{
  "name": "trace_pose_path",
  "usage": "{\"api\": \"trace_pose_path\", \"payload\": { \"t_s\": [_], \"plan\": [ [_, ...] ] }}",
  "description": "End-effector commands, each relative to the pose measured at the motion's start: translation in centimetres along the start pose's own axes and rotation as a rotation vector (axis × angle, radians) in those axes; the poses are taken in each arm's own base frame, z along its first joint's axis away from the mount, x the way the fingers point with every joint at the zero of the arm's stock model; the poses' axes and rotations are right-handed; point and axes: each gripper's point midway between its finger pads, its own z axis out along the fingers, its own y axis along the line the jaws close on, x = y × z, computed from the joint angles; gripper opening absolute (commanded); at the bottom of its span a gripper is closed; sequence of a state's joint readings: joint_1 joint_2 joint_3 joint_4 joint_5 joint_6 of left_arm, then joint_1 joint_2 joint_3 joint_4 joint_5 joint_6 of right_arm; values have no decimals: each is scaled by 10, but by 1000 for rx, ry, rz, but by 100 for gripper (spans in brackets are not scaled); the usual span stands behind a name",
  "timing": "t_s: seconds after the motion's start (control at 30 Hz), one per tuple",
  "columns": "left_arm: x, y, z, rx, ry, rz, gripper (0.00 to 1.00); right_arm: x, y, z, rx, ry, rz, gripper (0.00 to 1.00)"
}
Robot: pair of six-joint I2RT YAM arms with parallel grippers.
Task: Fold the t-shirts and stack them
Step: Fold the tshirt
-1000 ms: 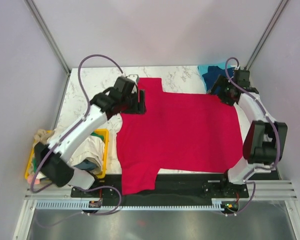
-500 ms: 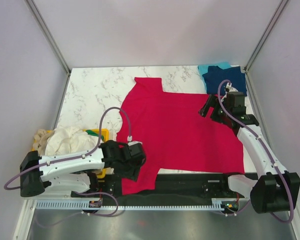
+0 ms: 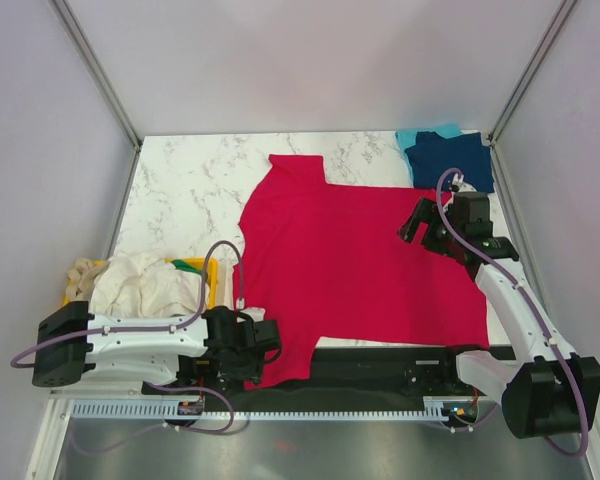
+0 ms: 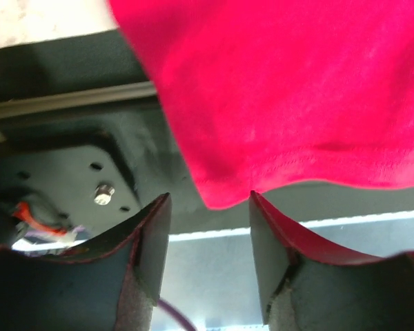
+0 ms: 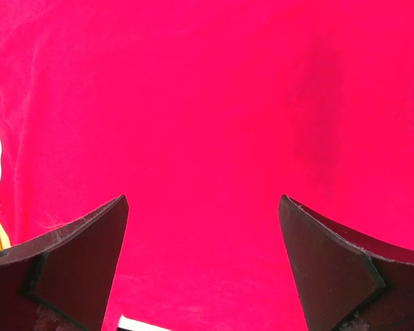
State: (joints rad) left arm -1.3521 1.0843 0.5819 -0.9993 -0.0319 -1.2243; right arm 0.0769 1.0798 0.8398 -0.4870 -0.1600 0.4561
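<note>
Jaws apart, the left gripper (image 4: 210,200) frames the overhanging sleeve (image 4: 262,138) of the red shirt (image 3: 360,260), probably to grab it; the right gripper (image 5: 201,203) hovers over the cloth, also spread.

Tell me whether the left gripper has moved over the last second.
Yes. The left gripper swung from the table's far side down to the near edge, right of the yellow bin.

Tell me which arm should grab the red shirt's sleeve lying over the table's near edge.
Left. The left gripper, open, sits right at the sleeve hem of the red t-shirt; the right gripper hovers open over the shirt's opposite side.
</note>
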Motion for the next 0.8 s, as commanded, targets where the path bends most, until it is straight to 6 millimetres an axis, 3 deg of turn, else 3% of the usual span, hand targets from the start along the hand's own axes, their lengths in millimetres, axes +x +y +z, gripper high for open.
{"api": "trace_pose_path", "payload": {
  "t_s": [0.0, 0.07, 0.23, 0.47, 0.57, 0.6, 0.77],
  "plan": [
    [-4, -18, 11, 59, -23, -81, 55, 1, 3, -1, -16, -10, -4, 98],
    [-2, -25, 16, 81, -4, -83, 52, 2, 3, -1, -17, -6, -4, 98],
    [0, -21, 27, 43, 8, -81, 39, 5, 1, -1, -12, -5, -9, 98],
    [-12, -35, 14, 93, -48, -52, 6, 10, -5, -3, 16, 3, 2, 98],
    [-34, -48, -5, 101, -130, -11, 3, 22, -21, -4, 105, 23, 59, 98],
    [-48, -57, -19, 122, -166, 15, 3, 35, -28, -4, 131, 57, 78, 98],
    [-113, -56, -43, 123, -275, 25, 2, 83, -40, -6, 182, 140, 148, 98]
  ]
}}
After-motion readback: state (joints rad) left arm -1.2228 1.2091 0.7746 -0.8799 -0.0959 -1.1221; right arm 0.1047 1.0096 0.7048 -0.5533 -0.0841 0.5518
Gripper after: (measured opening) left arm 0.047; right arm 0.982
